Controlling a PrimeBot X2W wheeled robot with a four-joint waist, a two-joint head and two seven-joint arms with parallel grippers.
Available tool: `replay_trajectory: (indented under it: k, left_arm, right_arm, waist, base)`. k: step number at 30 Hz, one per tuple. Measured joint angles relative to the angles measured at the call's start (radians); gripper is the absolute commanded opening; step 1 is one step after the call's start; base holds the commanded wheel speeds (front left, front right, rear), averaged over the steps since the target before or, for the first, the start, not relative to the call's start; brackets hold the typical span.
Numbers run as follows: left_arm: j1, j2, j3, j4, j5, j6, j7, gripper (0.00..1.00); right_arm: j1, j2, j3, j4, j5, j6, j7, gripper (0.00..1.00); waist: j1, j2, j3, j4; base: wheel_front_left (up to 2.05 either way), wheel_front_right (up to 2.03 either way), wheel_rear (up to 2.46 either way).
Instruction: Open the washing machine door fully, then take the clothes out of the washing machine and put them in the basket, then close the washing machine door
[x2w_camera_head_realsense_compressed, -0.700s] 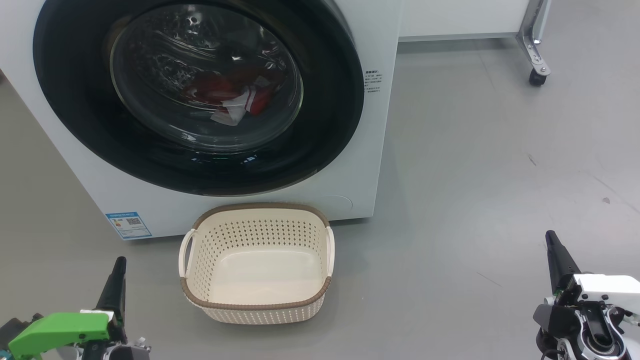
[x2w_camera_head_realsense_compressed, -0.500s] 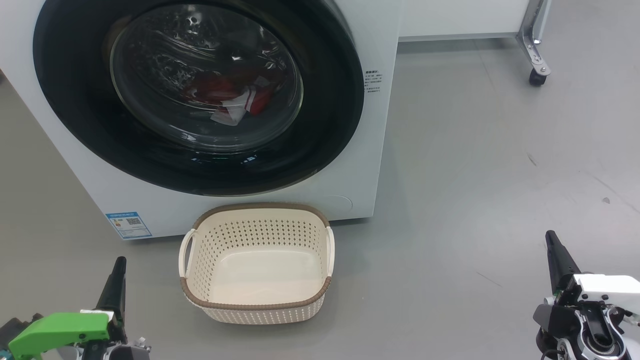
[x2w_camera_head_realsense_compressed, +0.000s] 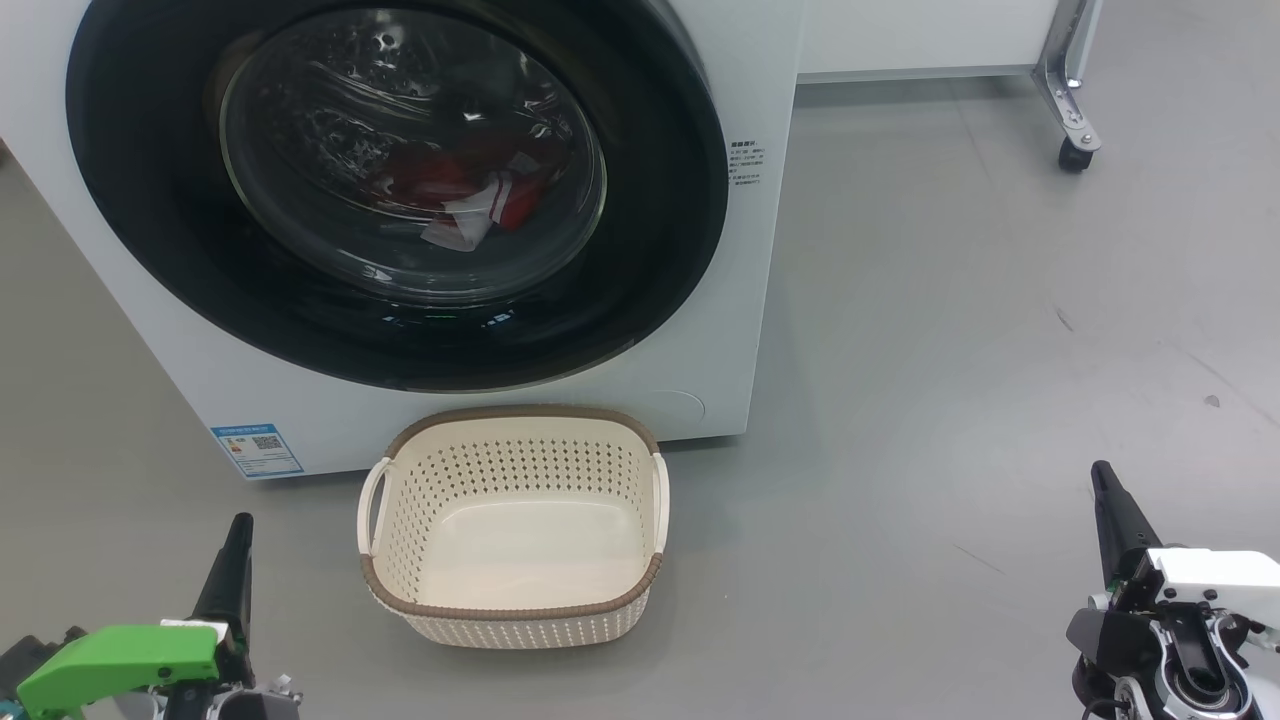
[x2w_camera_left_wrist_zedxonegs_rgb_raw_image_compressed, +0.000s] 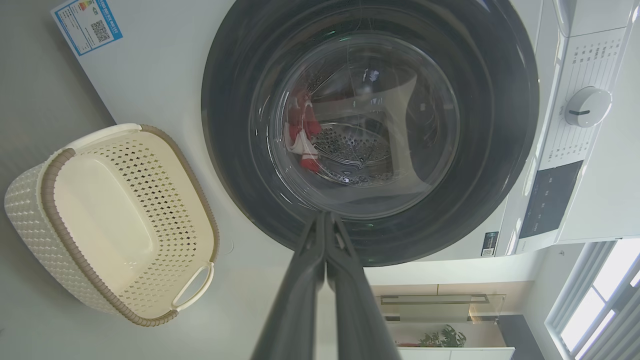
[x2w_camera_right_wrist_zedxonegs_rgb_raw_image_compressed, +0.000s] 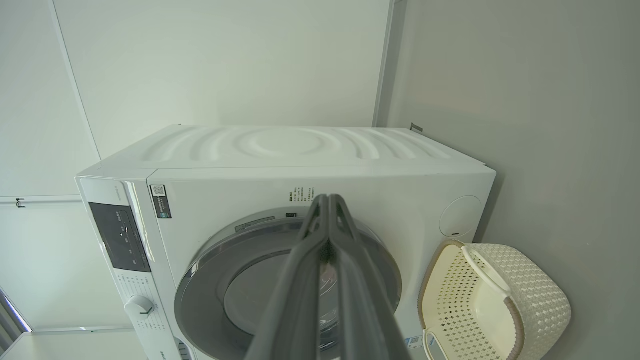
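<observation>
- The washing machine door (x2w_camera_head_realsense_compressed: 150, 210) sits shut against the white washing machine (x2w_camera_head_realsense_compressed: 745, 330). The clothes (x2w_camera_head_realsense_compressed: 455, 195), red with white, lie behind its glass in the drum.
- The left tool (x2w_camera_head_realsense_compressed: 240, 528) and right tool (x2w_camera_head_realsense_compressed: 1102, 482) hang low on either side, well apart from the machine. Each has its two dark fingers pressed together and grips nothing.
- The step in hand, as we judge it, is opening the door, and nothing of the task is done yet. We would part one tool's fingers first, then hook the black rim at its free edge. We cannot tell which side carries the hinge, so we would test gently before pulling.
- The pull should follow the door's arc rather than a straight line, or the fingers may slip off the glossy rim.
- The basket (x2w_camera_head_realsense_compressed: 400, 440) stands empty on the floor, just beside the machine's lower front edge and under the door. A swinging door should pass above its brown rim, but our arm must not nudge it.
- Open grey floor lies to the machine's right. A castor leg (x2w_camera_head_realsense_compressed: 1075, 150) stands near the far right corner, well clear.
</observation>
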Motion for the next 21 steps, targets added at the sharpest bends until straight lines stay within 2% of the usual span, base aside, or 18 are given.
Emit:
replay_trajectory:
  k: [12,13,21]
  left_arm:
    - [0.003,-0.001,-0.001,0.007,0.000,0.001,0.000,0.00]
    - [0.008,-0.004,-0.003,0.017,0.000,0.001,0.000,1.00]
    - [0.043,-0.022,-0.012,0.042,0.003,0.001,-0.002,1.00]
  right_arm:
    - [0.003,0.002,0.000,0.006,0.000,0.000,0.000,0.00]
    - [0.009,0.007,0.000,0.015,0.000,0.000,0.000,1.00]
    - [0.047,0.025,0.003,0.043,0.000,-0.001,-0.002,1.00]
  waist:
    - [0.0000,0.0000,0.000,0.000]
    - [0.0000,0.0000,0.000,0.000]
    - [0.0000,0.0000,0.001,0.000]
  base:
    - [0.00,0.00,0.00]
    - [0.00,0.00,0.00]
    - [0.00,0.00,0.00]
